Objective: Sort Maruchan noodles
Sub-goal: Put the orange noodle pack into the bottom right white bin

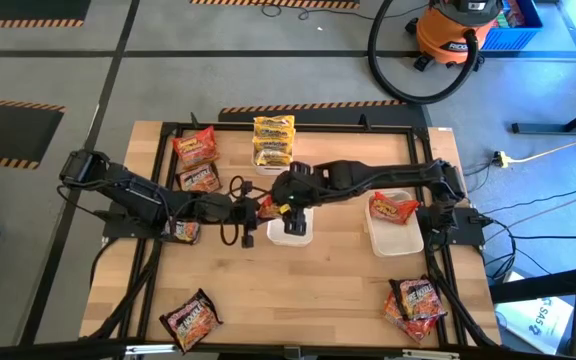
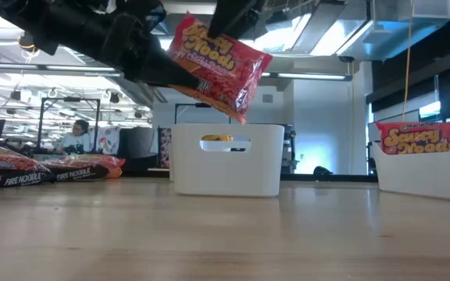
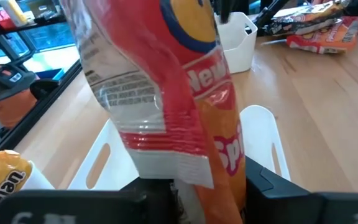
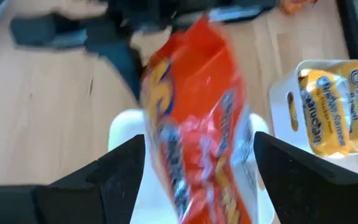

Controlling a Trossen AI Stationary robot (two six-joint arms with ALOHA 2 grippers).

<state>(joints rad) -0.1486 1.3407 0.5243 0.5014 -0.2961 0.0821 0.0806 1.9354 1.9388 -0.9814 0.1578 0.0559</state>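
A red-orange noodle packet [image 2: 217, 66] hangs in the air over a white tray [image 1: 290, 238] at the table's middle. My left gripper [image 3: 191, 186] reaches in from the table's left and is shut on it. My right gripper [image 4: 197, 168] comes from the right, open, with one finger on each side of the packet [image 4: 197, 137] and gaps showing. Yellow packets [image 1: 273, 140] fill a far tray. Another red-orange packet [image 1: 395, 208] lies in the right tray. My left gripper pinches the red-orange packet between its two fingers at one end, by the pale crimped seam [image 3: 176, 165]. The fingers come roughly level from the table's left. The packet is lifted clear above the white tray [image 2: 225, 168] and stands tilted, rising away from the fingers.
Two red-orange packets [image 1: 196, 150] lie near the far-left corner. Dark packets lie under my left arm [image 1: 185, 230], near the near-left edge [image 1: 190, 320] and at the near-right corner [image 1: 415, 300]. Bare wood shows along the near middle of the table [image 1: 298, 300].
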